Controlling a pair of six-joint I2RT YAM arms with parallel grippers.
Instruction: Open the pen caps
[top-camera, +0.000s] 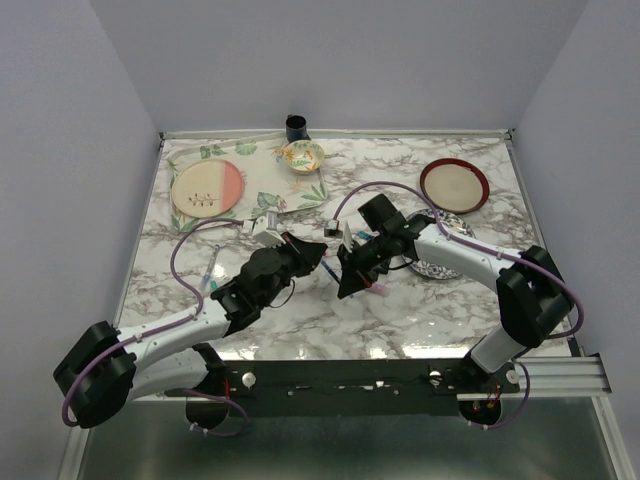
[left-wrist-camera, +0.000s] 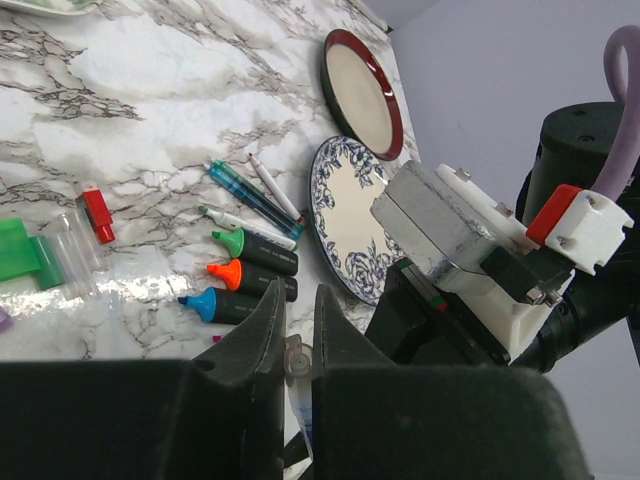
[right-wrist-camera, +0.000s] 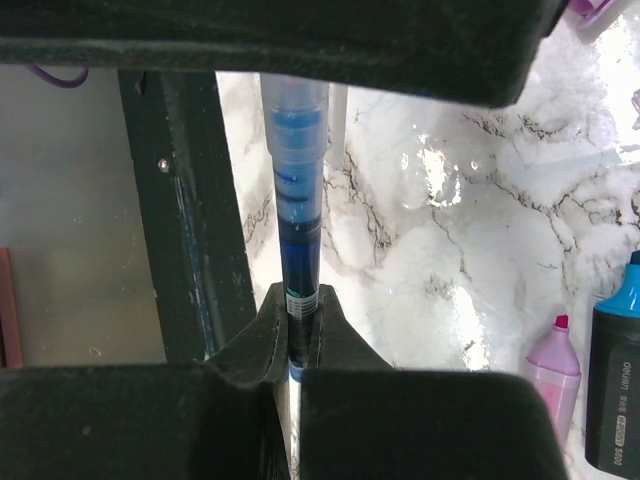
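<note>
Converging mid-table, right claw (right-wrist-camera: 298, 322) pinching blue pen (right-wrist-camera: 298, 215), left claw (left-wrist-camera: 297, 325) gripping cap (left-wrist-camera: 296, 362)

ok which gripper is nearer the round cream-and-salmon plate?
Left. The left gripper is right of the round cream-and-salmon plate, nearer the arm bases; the right gripper lies farther right, beyond the left one.

Top external camera looks steeply down from high behind the near edge, covering the whole marble table (top-camera: 330, 320). Left wrist camera sits low and close and faces the red-rimmed plate (left-wrist-camera: 360, 90), which lies at 2 o'clock overhead; both views share it. Right wrist camera, very close, faces 9 o'clock.
</note>
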